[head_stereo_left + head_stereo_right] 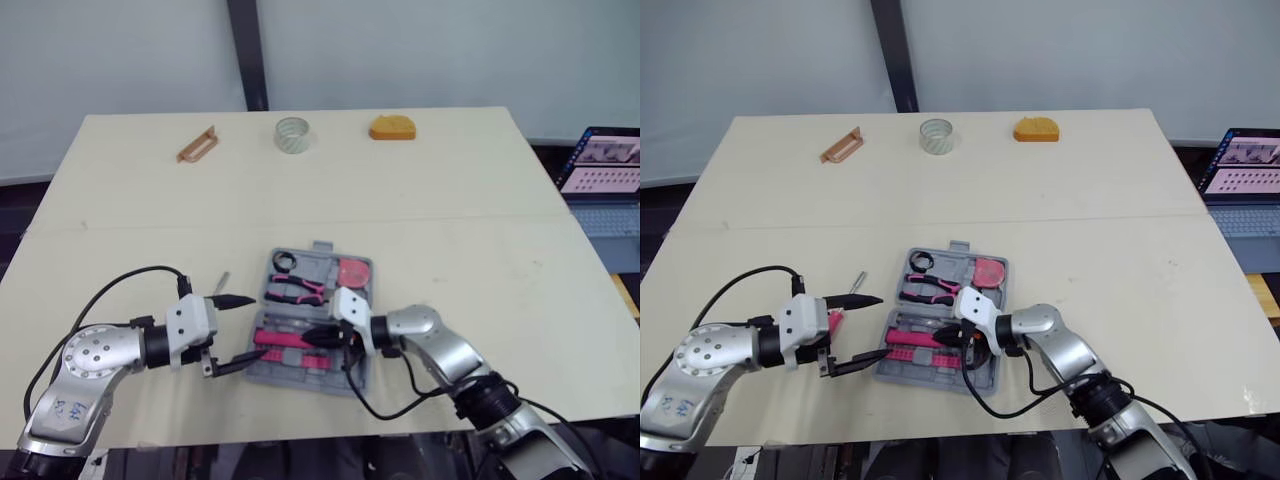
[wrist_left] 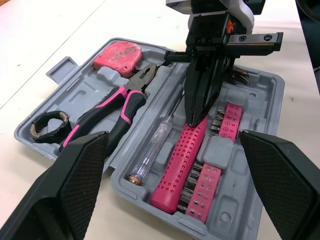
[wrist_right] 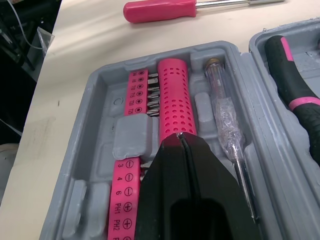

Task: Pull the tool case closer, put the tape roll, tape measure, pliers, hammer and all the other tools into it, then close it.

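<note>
Right wrist view: screwdriver [image 3: 160,10] beside tool case [image 3: 90,97], light, rigid, roll-prone, best taken at pink handle; right gripper [image 3: 179,136] clenched empty, left gripper [image 1: 255,325] spread open.

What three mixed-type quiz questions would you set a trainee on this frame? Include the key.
1. True or false: the pliers lie inside the open tool case.
2. Where is the pink-handled screwdriver? A: inside the case. B: on the table beside the case. C: at the table's far edge.
3. Which hand has its fingers spread open?

Key:
1. True.
2. B.
3. The left hand. The right hand is shut, with its tips on the pink perforated handle in the case.
</note>
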`<control>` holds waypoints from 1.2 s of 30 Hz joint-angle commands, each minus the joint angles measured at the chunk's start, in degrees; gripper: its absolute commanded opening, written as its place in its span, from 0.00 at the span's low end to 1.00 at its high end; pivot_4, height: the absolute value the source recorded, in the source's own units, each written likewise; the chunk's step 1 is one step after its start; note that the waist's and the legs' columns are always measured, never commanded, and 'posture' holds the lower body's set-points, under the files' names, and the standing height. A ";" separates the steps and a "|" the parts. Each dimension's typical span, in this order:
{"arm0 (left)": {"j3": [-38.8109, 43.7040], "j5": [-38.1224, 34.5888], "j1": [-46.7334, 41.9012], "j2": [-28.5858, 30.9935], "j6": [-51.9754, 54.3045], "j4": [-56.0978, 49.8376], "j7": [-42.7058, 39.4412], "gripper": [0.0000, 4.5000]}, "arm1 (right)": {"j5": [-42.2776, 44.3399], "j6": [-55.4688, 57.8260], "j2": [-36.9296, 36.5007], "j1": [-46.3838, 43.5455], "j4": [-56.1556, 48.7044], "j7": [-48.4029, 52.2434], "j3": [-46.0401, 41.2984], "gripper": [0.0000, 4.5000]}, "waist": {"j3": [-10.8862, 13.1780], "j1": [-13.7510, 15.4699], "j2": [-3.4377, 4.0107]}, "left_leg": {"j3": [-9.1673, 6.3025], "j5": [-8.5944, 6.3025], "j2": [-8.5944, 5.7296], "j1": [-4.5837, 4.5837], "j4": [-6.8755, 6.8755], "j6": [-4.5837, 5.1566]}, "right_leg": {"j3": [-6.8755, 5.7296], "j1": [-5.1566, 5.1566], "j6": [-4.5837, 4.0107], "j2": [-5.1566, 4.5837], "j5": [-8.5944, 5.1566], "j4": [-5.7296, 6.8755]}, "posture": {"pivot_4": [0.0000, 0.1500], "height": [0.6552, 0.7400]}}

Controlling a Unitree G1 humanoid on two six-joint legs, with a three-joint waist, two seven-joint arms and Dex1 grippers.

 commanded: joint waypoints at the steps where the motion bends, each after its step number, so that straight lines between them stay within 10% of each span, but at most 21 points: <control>1: 0.45 -0.28 0.34 -0.16 -0.33 -1.82 0.47 1.00 | -3.11 -0.42 -1.42 1.00 1.08 1.54 2.40 0.01 | 0.00 -0.01 0.00 | 0.00 0.00 0.00 0.00 0.00 0.00 | 0.00 0.00 0.00 0.00 0.00 0.00 | 1.00 1.00; 21: 0.16 -0.42 0.71 -0.02 0.11 -1.99 0.35 1.00 | -13.46 1.45 -2.27 1.65 9.45 -1.14 8.83 0.01 | -1.49 0.06 0.27 | 0.05 -0.07 0.03 1.15 -0.39 -0.03 | 0.06 1.00 -0.04 0.02 -0.03 -0.13 | 1.00 1.00; 30: 2.73 -3.41 -0.11 0.13 6.25 -0.93 1.95 1.00 | 4.45 8.70 -0.94 0.64 -4.32 2.32 -6.77 0.01 | -1.22 0.06 0.36 | 0.10 -0.09 0.04 1.11 -0.50 -0.02 | 0.07 0.94 -0.06 0.04 -0.03 -0.19 | 1.00 1.00; 36: 9.61 -6.44 0.88 1.73 10.36 1.54 2.14 1.00 | 13.86 18.48 -9.33 1.45 -13.70 4.09 -18.45 0.50 | -0.88 0.07 0.44 | 0.12 -0.09 0.05 0.82 -0.54 -0.02 | 0.08 0.62 -0.06 0.04 -0.03 -0.18 | 1.00 1.00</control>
